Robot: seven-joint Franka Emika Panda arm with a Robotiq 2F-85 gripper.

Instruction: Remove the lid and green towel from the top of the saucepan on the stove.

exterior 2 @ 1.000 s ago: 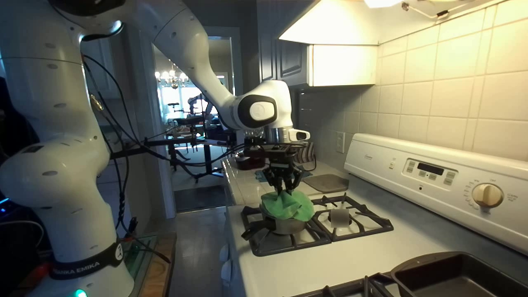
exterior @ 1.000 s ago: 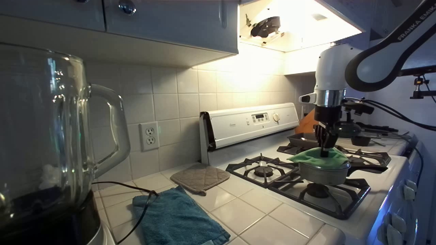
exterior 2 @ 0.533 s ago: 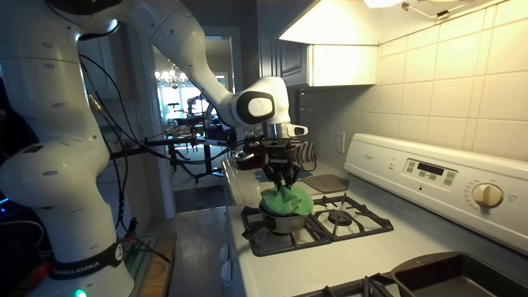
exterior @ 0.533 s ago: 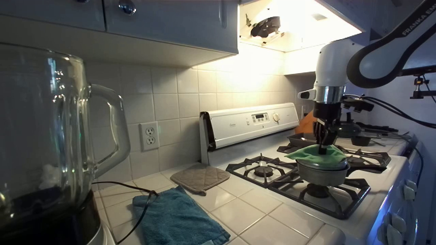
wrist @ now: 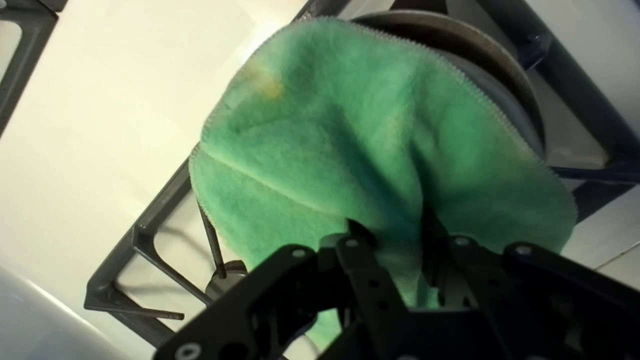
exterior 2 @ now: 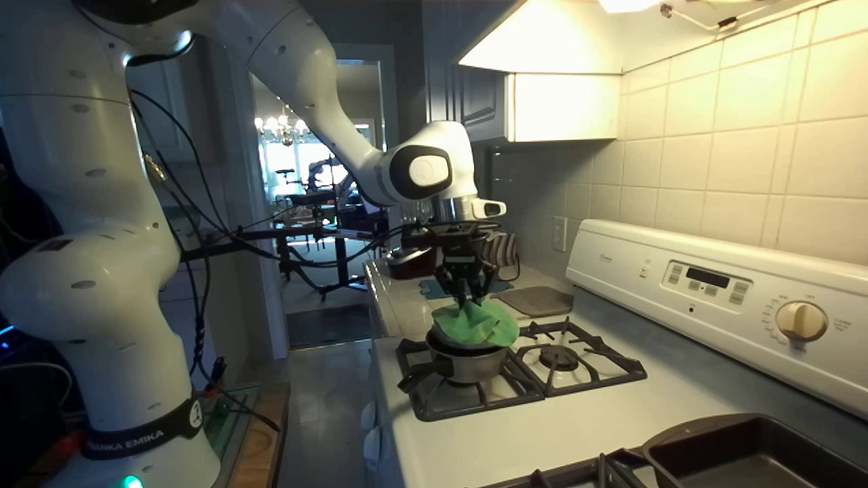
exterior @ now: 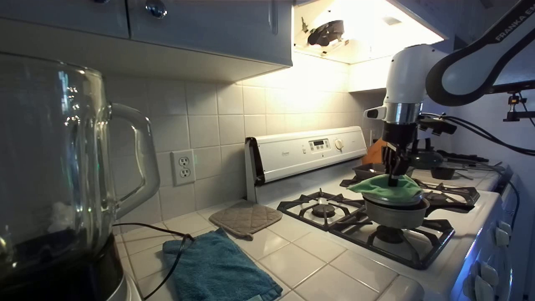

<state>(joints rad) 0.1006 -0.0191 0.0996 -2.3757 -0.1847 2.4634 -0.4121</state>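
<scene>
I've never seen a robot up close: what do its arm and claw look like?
The arm is rounded white with black trim, FRANKA EMIKA lettering, a silver wrist ring and a green base light. Black cables run beside it. The gripper is black, with jointed fingers.

Quilted potholder (exterior: 245, 218): flat on the tiled tabletop (exterior: 324, 276); in an exterior view, lower left of the tool (exterior: 393, 183). Blue towel (exterior: 221, 267): same surface, farther from the tool; black cord (exterior: 186, 237) crossing its edge. Glass pitcher (exterior: 79, 154): upright, well left of the tool. Wall outlet (exterior: 183, 167): left of the tool. Dark baking pan (exterior 2: 753, 449): in an exterior view, lower right of the tool.
</scene>
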